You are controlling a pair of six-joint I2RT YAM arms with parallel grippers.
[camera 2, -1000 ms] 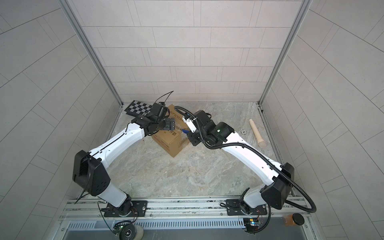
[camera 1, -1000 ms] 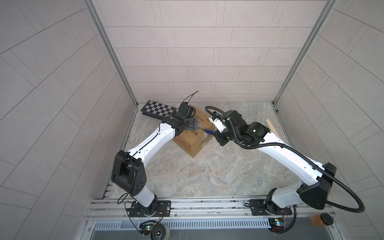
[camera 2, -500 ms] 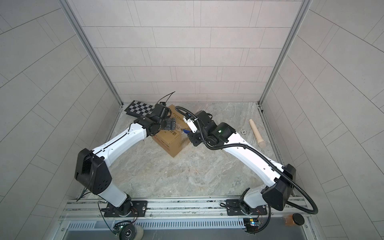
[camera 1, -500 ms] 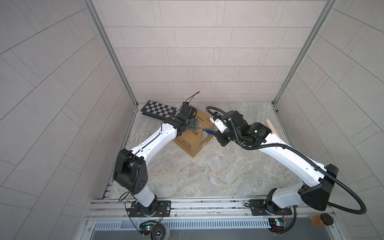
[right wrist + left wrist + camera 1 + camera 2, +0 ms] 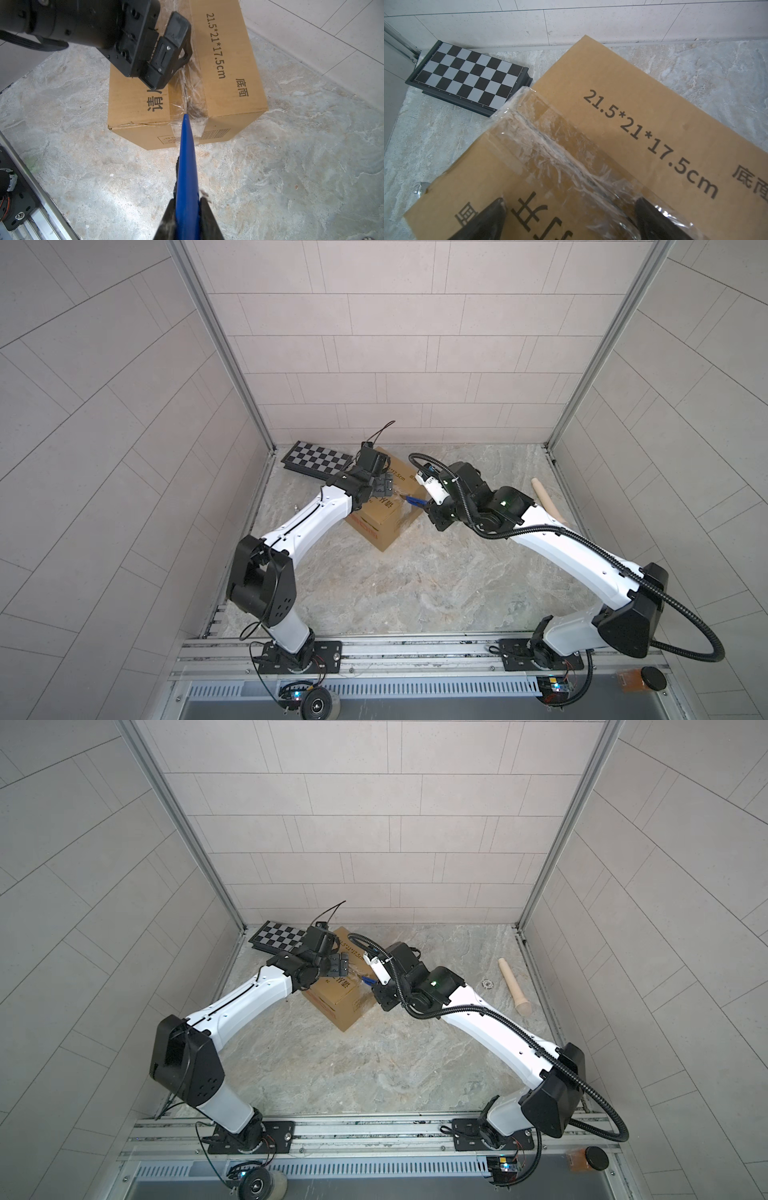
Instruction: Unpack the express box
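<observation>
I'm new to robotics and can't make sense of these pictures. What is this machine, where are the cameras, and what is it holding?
Two white robot arms stand on a rail, each ending in a two-fingered gripper. Two pictures look down from overhead; two come from cameras on the wrists. On the marbled floor lie a brown express box, a chessboard and a wooden stick. The left gripper is open, its fingers astride the clear tape on the box's seam. The right gripper is shut on a blue pointed tool, whose tip meets that tape at the box's edge.
</observation>
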